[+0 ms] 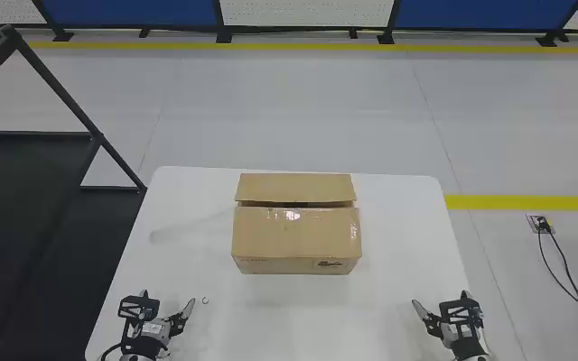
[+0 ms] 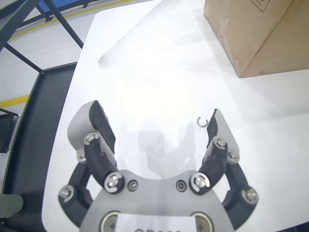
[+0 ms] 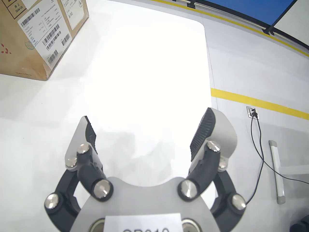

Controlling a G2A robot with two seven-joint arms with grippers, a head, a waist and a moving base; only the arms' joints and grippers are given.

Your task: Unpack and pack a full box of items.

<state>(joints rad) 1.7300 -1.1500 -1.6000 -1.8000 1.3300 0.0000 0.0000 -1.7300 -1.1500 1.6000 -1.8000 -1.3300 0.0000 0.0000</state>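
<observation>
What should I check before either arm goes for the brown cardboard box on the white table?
1. Left gripper open and empty: ok.
2. Right gripper open and empty: ok.
3. Brown cardboard box sits flat mid-table, apart from both grippers: ok.
4. Its top flaps lie down; whether the tape seals them, and what is inside: cannot tell.
5. Small C-shaped metal ring lies loose on the white table close to the left gripper: not ok, probably worth clearing first.
</observation>
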